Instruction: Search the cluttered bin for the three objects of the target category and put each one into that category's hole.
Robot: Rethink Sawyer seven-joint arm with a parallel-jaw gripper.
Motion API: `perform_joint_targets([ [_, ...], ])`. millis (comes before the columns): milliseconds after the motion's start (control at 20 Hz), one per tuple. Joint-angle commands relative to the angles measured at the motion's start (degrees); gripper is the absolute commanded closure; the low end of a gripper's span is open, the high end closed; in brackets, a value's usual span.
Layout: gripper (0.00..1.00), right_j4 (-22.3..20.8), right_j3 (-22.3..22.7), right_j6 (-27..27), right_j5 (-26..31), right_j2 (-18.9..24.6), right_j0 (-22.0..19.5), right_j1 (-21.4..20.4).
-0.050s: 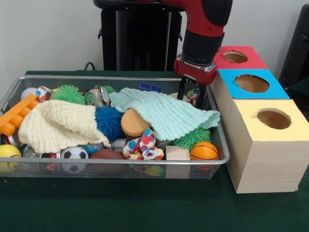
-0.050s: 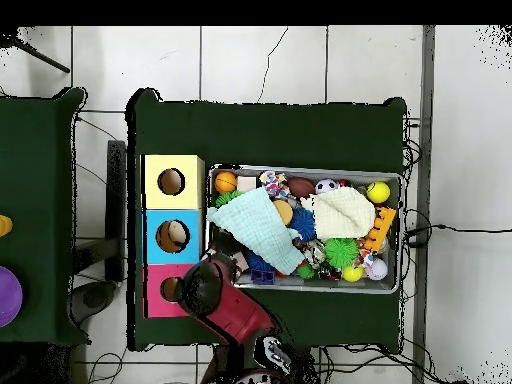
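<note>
Your gripper [image 1: 191, 95] hangs with its fingers apart over the wire bin [image 1: 222, 153], at the corner nearest the red box [image 1: 240, 58]. At its seven o'clock, the mint cloth [image 1: 161, 112] drapes over the clutter; nothing is held.

Green-clothed table [image 1: 120, 203]; wire bin [image 1: 116, 170] beside red/blue/yellow hole boxes [image 1: 263, 145].
</note>
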Motion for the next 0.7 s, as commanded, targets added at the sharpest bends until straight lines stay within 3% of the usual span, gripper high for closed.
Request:
perform_joint_targets([
  [50,0.00,2.8,5.8,18.7,9.5,11.4,-5.2,5.8],
  [450,0.00,11.2,5.8,23.7,13.4,9.4,-1.5,3.5],
  [650,0.00,17.1,3.9,25.3,14.7,3.9,4.6,4.4],
  [700,0.00,18.9,2.1,26.5,18.5,-1.2,9.4,5.3],
])
